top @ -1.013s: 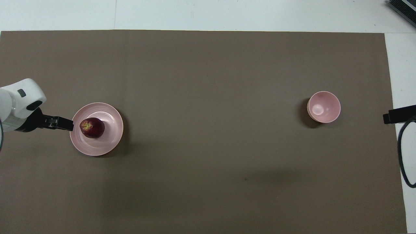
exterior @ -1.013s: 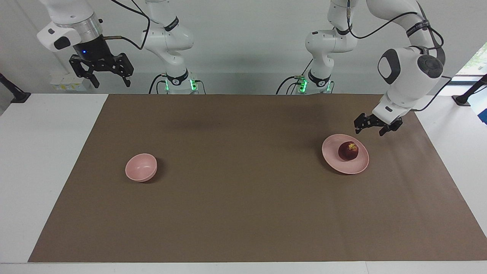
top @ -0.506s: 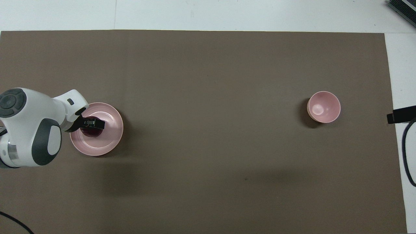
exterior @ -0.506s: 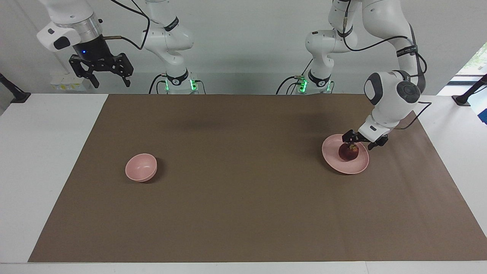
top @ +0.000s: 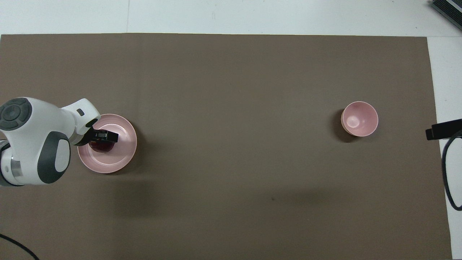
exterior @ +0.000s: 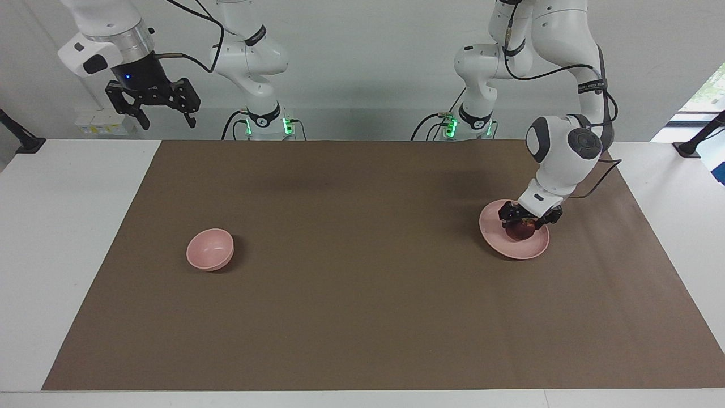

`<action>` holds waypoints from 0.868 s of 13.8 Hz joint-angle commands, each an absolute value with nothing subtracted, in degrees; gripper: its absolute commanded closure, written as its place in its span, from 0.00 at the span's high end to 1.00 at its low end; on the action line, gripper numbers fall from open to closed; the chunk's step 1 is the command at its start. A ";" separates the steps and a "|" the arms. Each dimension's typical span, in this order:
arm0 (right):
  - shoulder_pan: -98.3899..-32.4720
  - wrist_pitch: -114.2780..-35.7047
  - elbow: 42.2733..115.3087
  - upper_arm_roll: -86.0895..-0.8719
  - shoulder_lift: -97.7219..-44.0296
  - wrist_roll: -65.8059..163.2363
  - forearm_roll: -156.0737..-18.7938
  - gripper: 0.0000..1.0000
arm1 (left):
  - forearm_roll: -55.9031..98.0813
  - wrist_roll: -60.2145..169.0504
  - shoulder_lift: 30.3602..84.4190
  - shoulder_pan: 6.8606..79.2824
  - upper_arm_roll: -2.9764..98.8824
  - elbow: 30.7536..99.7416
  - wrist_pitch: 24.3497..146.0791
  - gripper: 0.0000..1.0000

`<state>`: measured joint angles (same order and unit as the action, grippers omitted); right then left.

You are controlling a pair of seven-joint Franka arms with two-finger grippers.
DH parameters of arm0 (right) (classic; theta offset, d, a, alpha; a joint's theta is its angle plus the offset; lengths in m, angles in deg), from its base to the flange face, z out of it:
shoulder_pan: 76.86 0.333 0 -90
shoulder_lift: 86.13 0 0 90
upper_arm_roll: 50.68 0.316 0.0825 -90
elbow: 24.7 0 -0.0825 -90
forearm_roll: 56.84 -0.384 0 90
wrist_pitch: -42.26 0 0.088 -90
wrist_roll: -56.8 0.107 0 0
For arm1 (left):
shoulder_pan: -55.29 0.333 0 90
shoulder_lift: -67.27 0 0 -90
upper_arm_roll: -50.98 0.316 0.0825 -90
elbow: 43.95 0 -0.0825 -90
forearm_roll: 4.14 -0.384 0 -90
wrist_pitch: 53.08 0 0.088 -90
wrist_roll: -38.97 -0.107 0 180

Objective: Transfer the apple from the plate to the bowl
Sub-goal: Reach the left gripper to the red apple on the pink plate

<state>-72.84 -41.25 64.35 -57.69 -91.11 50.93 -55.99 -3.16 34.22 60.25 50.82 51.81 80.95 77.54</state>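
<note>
Apple (exterior: 522, 229) sits on the pink plate (exterior: 512, 248) toward the left arm's end of the desk, and in the facing view the left hand (exterior: 525, 219) is down over it, fingers spread to either side of the fruit; whether the pads already touch its skin I cannot tell from here. The right hand (exterior: 164, 113) waits high in the air, also spread and holding nothing, above the white desk edge at the right arm's end. The bowl (exterior: 210, 249) stands well apart from the plate, toward the right arm's end of the brown mat (exterior: 362, 317). In the overhead view the left hand (top: 103, 136) covers most of the apple (top: 101, 146), only a dark red sliver showing on the plate (top: 115, 162), and the bowl (top: 359, 119) lies open and unfilled; just the tip of the right hand (top: 443, 128) shows at the frame's side. By my reading the step in hand is the grasp. Next the fingers must close squarely across the round fruit so it does not roll out, then lift clear of the rim before the long carry to the bowl.
</note>
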 commanded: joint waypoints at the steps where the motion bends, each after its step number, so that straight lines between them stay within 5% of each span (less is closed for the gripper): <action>1: -73.16 -41.41 67.84 -57.45 -93.68 50.30 -57.02 1.00 | -2.91 34.93 61.12 49.93 52.47 82.52 78.32 1.00; 2: -73.08 -41.59 67.85 -57.45 -93.69 50.30 -57.98 1.00 | -2.99 35.02 61.12 49.93 52.47 82.52 78.23 0.99; 3: -73.08 -41.77 67.85 -57.36 -93.69 50.38 -58.33 1.00 | -2.91 34.93 61.12 49.93 52.47 82.44 78.14 0.72; 4: -73.16 -42.29 67.76 -57.36 -93.60 50.30 -58.34 1.00 | -2.91 34.76 61.03 49.93 52.47 82.26 77.88 0.30; 5: -73.16 -42.99 67.76 -57.45 -93.60 50.04 -58.34 1.00 | -2.91 34.58 60.86 49.84 52.47 81.74 77.27 0.01; 12: -73.16 -43.09 67.94 -57.36 -93.60 50.21 -58.34 1.00 | -2.82 45.35 56.12 48.00 52.47 69.27 66.28 0.00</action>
